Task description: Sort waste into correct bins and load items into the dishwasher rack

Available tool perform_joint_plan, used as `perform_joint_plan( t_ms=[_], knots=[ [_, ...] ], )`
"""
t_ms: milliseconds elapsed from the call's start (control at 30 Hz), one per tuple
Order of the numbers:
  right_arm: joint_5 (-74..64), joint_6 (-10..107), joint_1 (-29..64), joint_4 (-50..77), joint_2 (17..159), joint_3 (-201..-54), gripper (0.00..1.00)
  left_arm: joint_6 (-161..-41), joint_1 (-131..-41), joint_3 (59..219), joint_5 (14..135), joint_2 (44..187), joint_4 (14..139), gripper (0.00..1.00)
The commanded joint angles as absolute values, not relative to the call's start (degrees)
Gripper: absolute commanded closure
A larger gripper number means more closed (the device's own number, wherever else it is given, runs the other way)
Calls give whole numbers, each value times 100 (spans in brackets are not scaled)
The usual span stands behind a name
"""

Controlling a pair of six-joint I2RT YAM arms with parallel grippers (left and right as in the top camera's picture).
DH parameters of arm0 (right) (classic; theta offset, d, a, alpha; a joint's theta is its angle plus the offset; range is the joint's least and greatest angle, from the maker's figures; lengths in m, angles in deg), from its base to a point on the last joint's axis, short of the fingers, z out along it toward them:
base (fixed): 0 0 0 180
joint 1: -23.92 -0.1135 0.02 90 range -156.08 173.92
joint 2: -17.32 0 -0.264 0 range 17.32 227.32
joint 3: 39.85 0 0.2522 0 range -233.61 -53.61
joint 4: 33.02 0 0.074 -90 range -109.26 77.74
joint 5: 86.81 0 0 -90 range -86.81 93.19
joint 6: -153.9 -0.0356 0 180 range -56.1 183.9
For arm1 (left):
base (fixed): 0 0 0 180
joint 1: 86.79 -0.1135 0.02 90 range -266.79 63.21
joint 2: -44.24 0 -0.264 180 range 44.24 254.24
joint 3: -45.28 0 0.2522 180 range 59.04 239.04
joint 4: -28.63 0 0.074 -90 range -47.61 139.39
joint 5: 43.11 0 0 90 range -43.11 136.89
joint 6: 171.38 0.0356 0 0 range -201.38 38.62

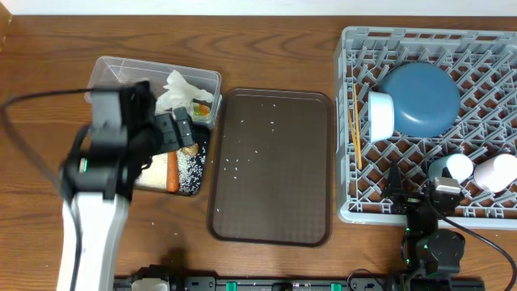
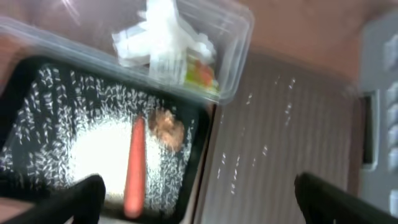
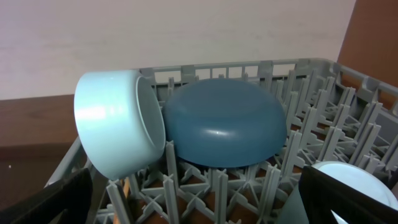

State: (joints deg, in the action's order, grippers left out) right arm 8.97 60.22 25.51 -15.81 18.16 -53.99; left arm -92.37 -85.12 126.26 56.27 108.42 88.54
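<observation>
Brown wooden tabletop (image 1: 266,48) is running under everything in the overhead view. At its left, a clear tub (image 1: 113,69) is holding crumpled wrappers (image 1: 179,90), and a black tray (image 1: 202,162) is sitting just below it, partly hidden by the left arm. A dark brown serving tray (image 1: 275,202) is lying in the middle with a few stray grains on it.

The left gripper (image 2: 202,202) is hovering over the black tray with its fingers spread wide apart, gripping nothing. Its wrist camera is showing a heap of rice (image 2: 93,149), a carrot stick (image 2: 134,162) lying on it, a brown lump (image 2: 166,127) just beside the carrot, and a yellow-green packet (image 2: 199,74) inside the tub.

At the right, the grey rack (image 1: 347,121) is carrying chopsticks (image 1: 355,121), a white bowl (image 1: 381,115), a blue bowl (image 1: 420,97) and two small cups (image 1: 454,167). The right gripper (image 3: 199,205) is hanging at the rack's near edge, its fingers also wide apart and empty. Its camera is showing the white bowl standing on edge and touching the blue one.
</observation>
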Motion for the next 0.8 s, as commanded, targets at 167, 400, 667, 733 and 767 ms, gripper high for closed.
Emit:
perform_joint_plan(
  t_ms=[167, 400, 667, 733, 767],
  knots=[
    [873, 5970, 2595, -1557, 1808, -5393, 1, -8275, -8505, 10204, 5498, 8434, 6078, 2],
    [873, 5970, 2595, -1557, 1808, -5393, 1, -8085, -8516, 8836, 5466, 6631, 5337, 2],
    [873, 5970, 2595, -1557, 1808, -5393, 1, -7641, -8516, 8045, 5450, 5297, 5169, 2],
    [873, 5970, 2595, -1559, 1808, -5393, 1, -7600, -8516, 7877, 5450, 5044, 5167, 2],
    [873, 5970, 2595, -1557, 1808, -5393, 1, -7600, -8516, 7774, 5450, 4902, 5167, 2]
  ],
)
